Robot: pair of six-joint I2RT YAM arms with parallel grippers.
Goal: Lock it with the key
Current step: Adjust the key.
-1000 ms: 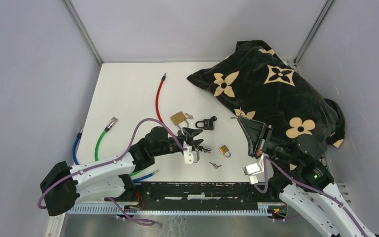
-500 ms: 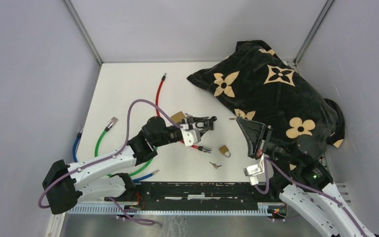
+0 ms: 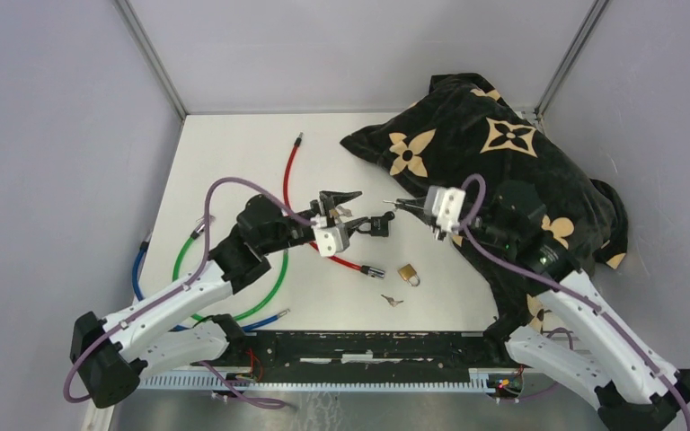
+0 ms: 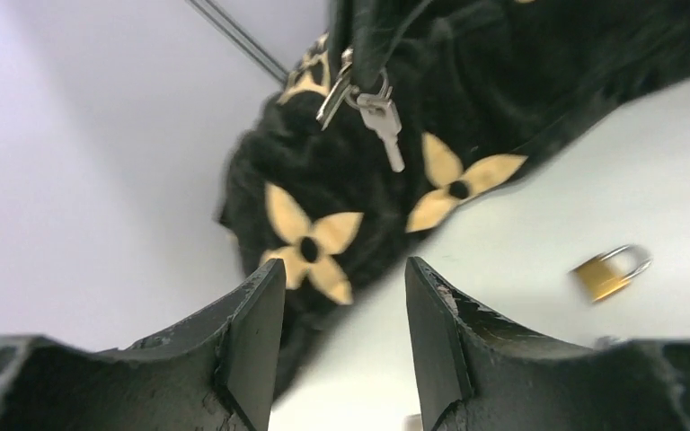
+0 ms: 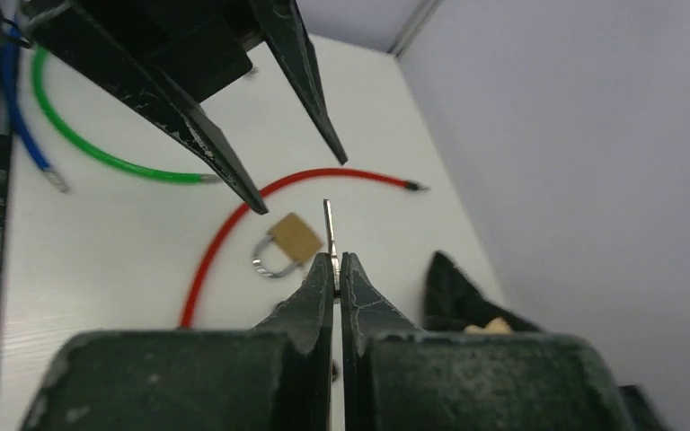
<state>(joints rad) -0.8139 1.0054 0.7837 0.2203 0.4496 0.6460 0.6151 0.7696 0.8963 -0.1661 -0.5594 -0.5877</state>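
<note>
The right claw [image 5: 337, 260] pinched 1 key [image 5: 327, 224], tip out for a keyhole, above the table; the left claw [image 4: 343, 269] stood open.

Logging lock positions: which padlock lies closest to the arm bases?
The small brass padlock, lying alone beside a loose key. The black padlock and the other brass padlock lie farther off, by the left gripper.

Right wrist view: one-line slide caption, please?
The right gripper pinches a key, blade pointing toward the open left gripper; brass padlock and red cable lie beyond.
</note>
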